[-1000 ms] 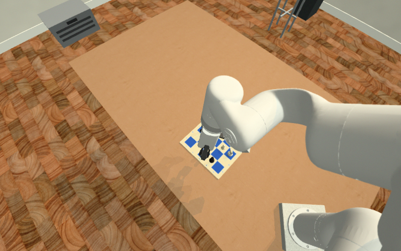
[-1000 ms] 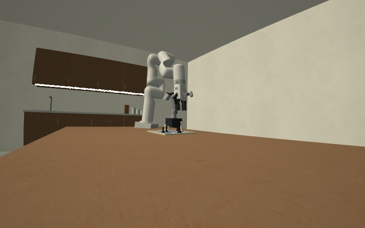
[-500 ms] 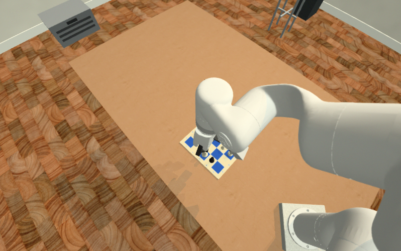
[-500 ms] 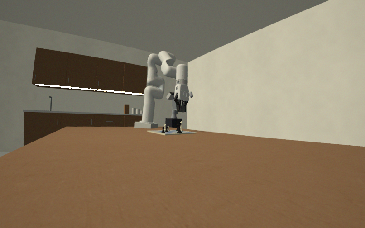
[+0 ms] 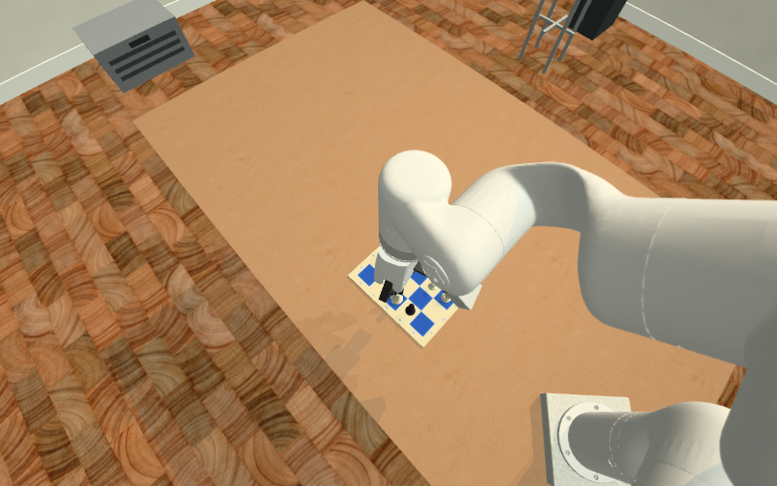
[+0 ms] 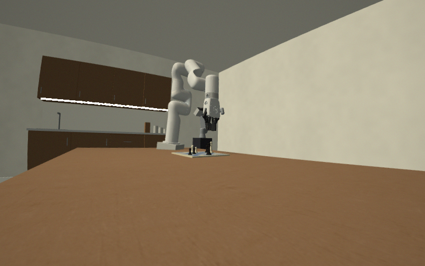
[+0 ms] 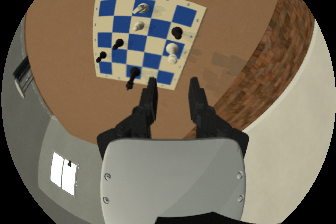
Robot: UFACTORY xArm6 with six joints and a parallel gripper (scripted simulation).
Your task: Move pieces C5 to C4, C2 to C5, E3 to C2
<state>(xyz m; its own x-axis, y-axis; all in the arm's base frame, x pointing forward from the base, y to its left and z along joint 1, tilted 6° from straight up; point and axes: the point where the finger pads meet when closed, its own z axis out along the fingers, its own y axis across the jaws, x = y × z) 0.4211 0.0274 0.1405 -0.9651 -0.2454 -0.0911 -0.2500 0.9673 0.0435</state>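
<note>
The tall black C5 piece (image 7: pixel 134 73) (image 6: pixel 209 152) stands upright on its blue square; the wrist hides it in the top view. C4 (image 7: pixel 135 58) is a bare cream square. The small white C2 piece (image 7: pixel 139 26) (image 5: pixel 432 285) stands upright. The tall white E3 piece (image 7: pixel 172 50) (image 5: pixel 396 298) (image 6: pixel 211 146) stands upright near the board's edge. My gripper (image 7: pixel 173 86) (image 6: pixel 211 129) is partly open, with nothing between its fingers. It hangs well above the board (image 5: pixel 423 343) (image 6: pixel 192 156). In the wrist view the fingertips appear below the row 5 edge.
A white piece (image 7: pixel 142 8) (image 5: pixel 445 296) is on C1. Black pieces stand on E2 (image 7: pixel 177 32) (image 5: pixel 410 310), B3 (image 7: pixel 118 44) and A4 (image 7: pixel 101 56) (image 6: pixel 190 151). The brown mat (image 5: pixel 258 150) surrounds the board. My own arm's base (image 5: pixel 551 446) stands nearby.
</note>
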